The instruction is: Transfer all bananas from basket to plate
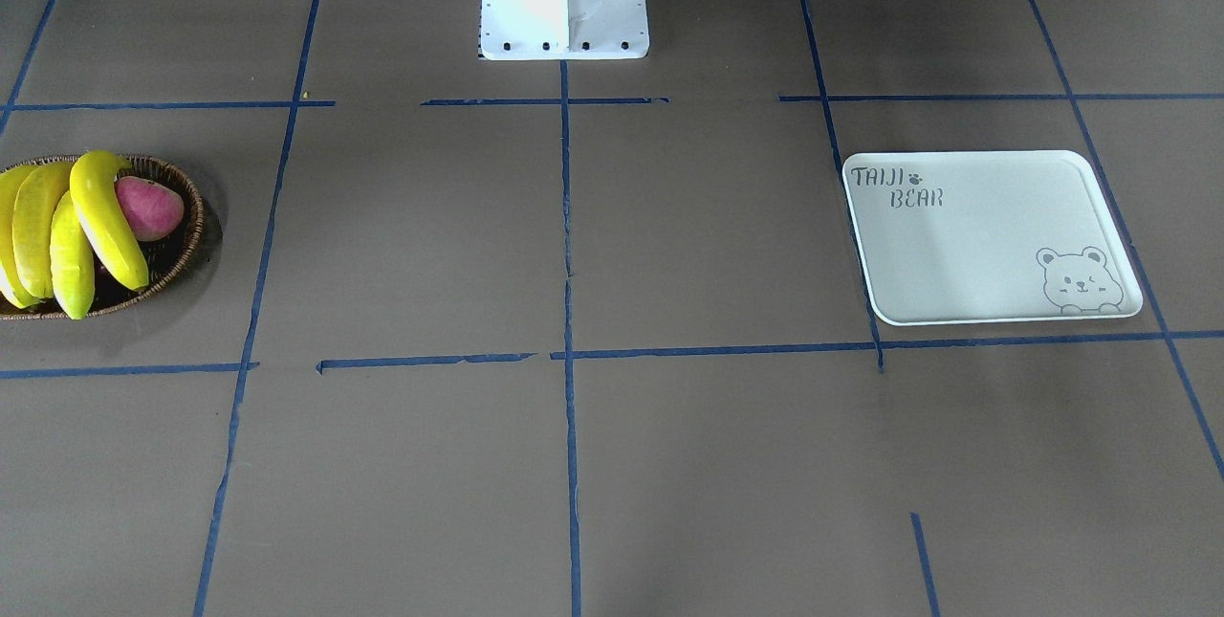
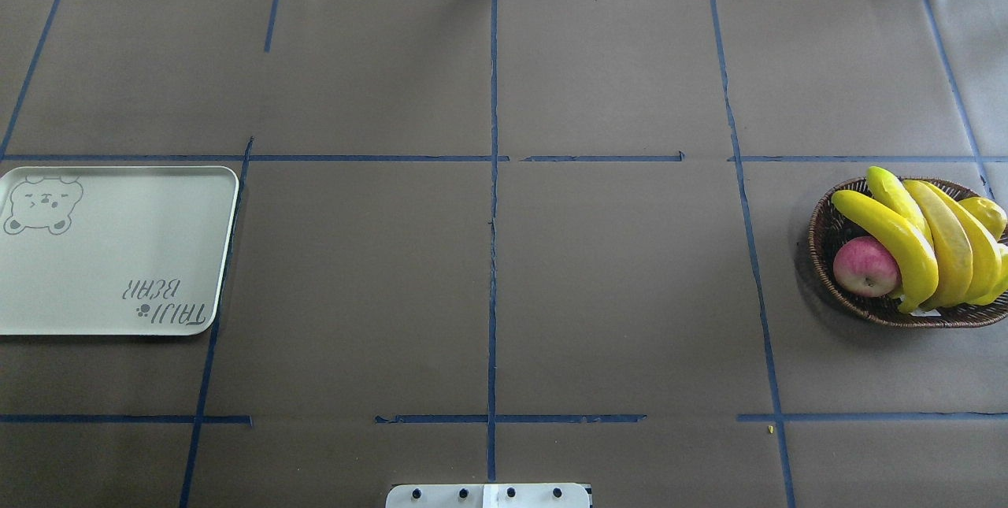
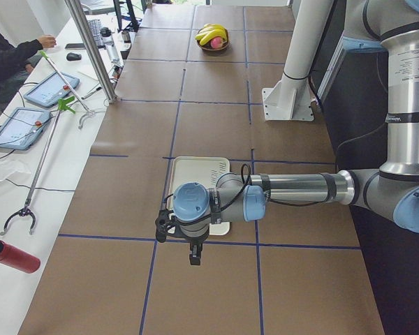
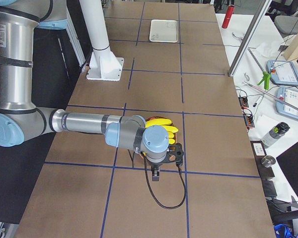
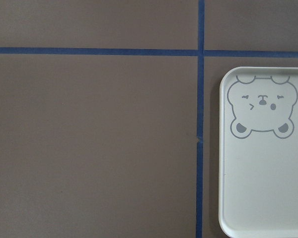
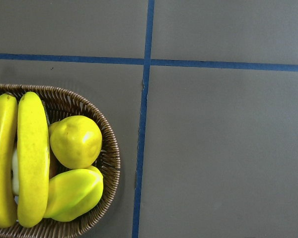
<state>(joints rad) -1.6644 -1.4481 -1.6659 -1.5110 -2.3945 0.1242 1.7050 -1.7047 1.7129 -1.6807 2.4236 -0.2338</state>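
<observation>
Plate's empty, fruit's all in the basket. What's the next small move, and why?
Probably bring the right claw over the basket and down toward the banana next to the apple. All bananas lie in the basket, the plate is bare, and the right wrist view shows the basket off to one side.

Left arm (image 3: pixel 293 187): silver tube links, grey joint housings, light-blue round caps (image 3: pixel 190 201), black rings at the seams. Small printed label (image 3: pixel 410 64) on its upright link, unreadable. Right arm (image 4: pixel 84 122) same build, with a thin black cable (image 4: pixel 164 201) looping off the wrist. Left pincer (image 3: pixel 195 257) and right pincer (image 4: pixel 156 174) black. White pedestal (image 3: pixel 302 42), white base plate (image 1: pixel 564 35), four dark screws (image 1: pixel 546 46) along its edge.
</observation>
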